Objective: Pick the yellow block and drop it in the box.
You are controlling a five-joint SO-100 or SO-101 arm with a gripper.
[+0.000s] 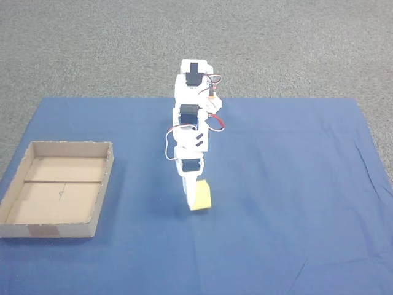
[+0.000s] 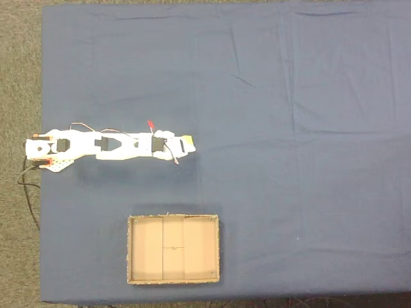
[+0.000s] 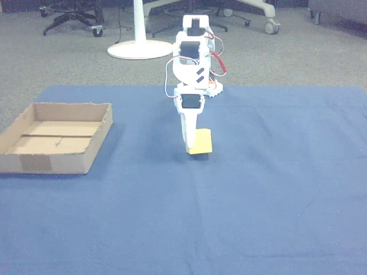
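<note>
The yellow block (image 1: pixel 202 196) is a small pale cube near the middle of the blue cloth. It is tilted and pressed against the white fixed finger (image 1: pixel 190 193) of my gripper (image 1: pixel 196 205), which points down at the cloth. The jaws look shut on the block (image 3: pixel 202 141), whose lower edge sits at or just above the cloth. The other finger is hidden behind the block. From above, the block (image 2: pixel 187 140) peeks out at the tip of the outstretched arm. The box (image 1: pixel 58 195), a shallow brown cardboard tray, lies empty well to the left of the gripper (image 3: pixel 194 149) in both front-facing views.
The blue cloth (image 1: pixel 288 184) covers the table, with grey carpet (image 1: pixel 92 49) beyond its edges. In the other view, a white pedestal base (image 3: pixel 137 48) and chair legs stand on the floor behind. The arm's base (image 2: pixel 45 149) sits at the cloth's edge.
</note>
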